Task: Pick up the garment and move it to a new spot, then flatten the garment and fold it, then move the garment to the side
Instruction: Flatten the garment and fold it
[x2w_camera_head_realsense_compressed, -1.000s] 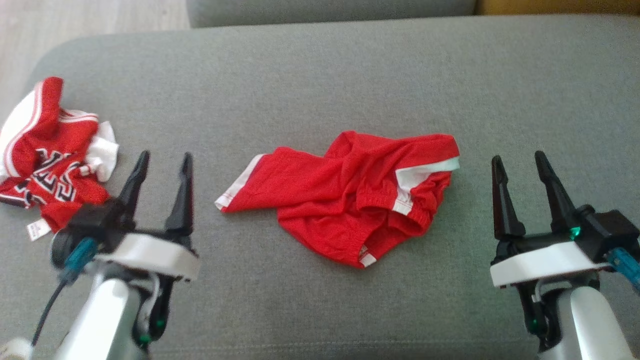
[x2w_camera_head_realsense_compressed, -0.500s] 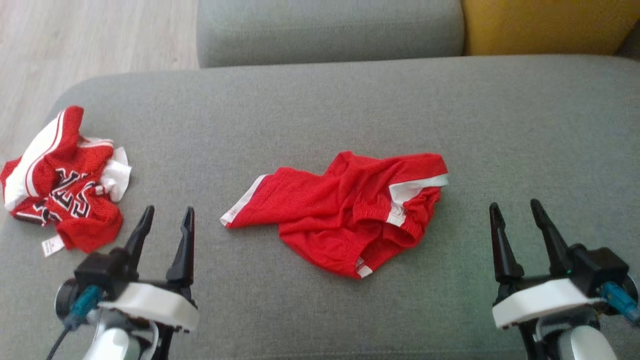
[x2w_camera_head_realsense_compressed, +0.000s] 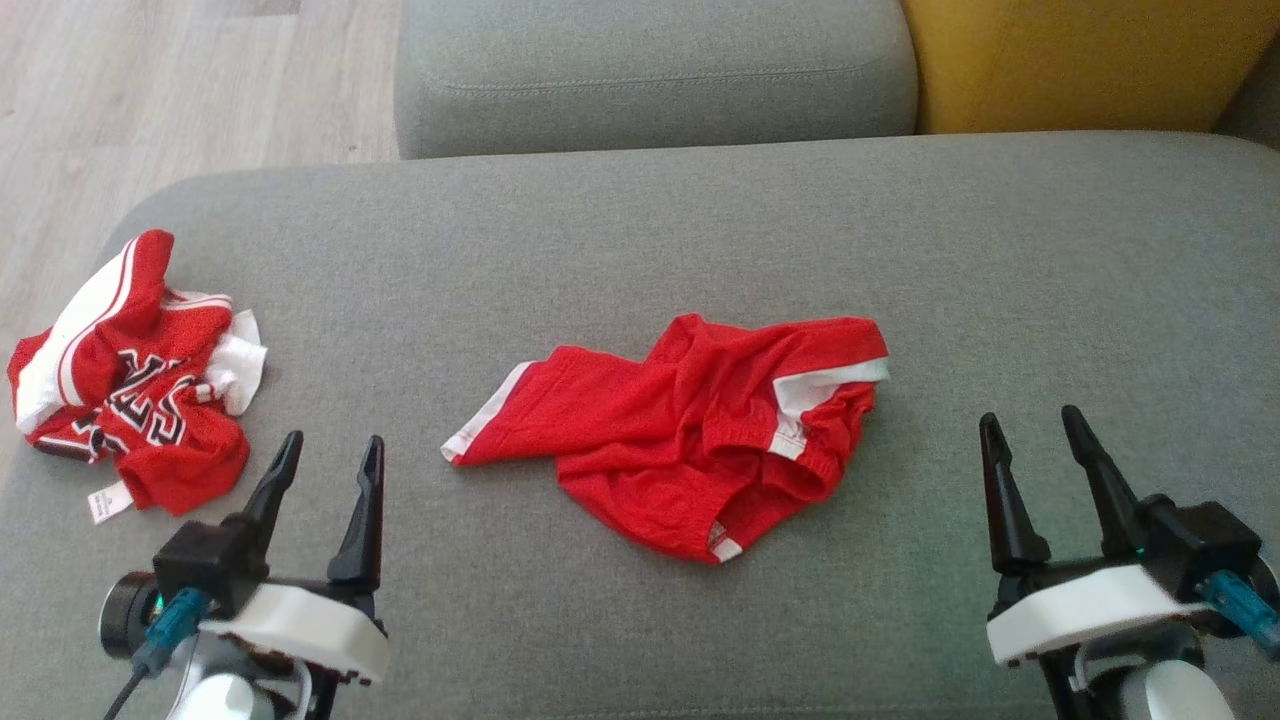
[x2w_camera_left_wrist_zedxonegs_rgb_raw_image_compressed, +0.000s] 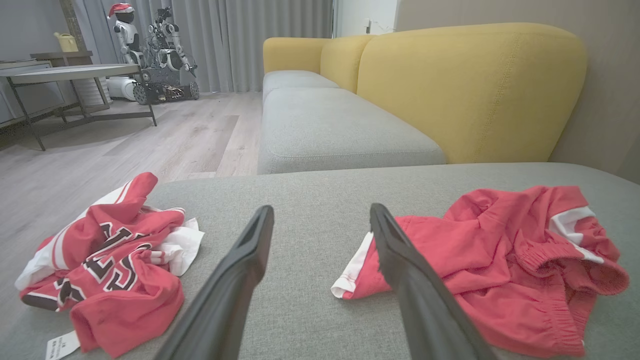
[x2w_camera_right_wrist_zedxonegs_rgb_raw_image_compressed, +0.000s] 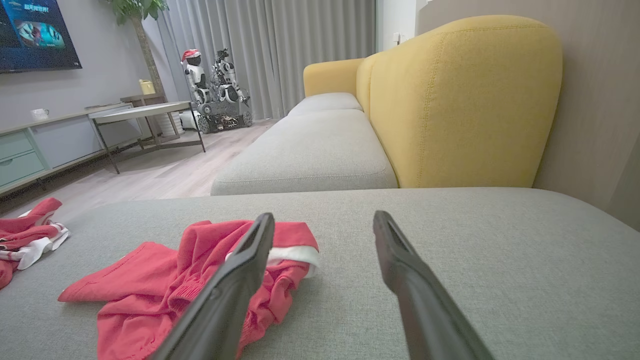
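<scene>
Red shorts lie crumpled mid-seat on the grey sofa cushion, between the two arms and touching neither. The white-trimmed leg hem points to the left side; the waistband is bunched toward the right.

Left gripper: fingers spread, nothing between them, hovering over the near part of the cushion. The shorts are off to its right, hem tip closest, with bare cushion in between. In the left wrist view the hem sits just past its right finger.

Right gripper: also spread wide and empty. The shorts are off to its left, waistband end closest, with a clear gap.

Red-and-white jersey is bunched at the cushion's left end, just beyond the left gripper, not touching it, well apart from the shorts.
</scene>
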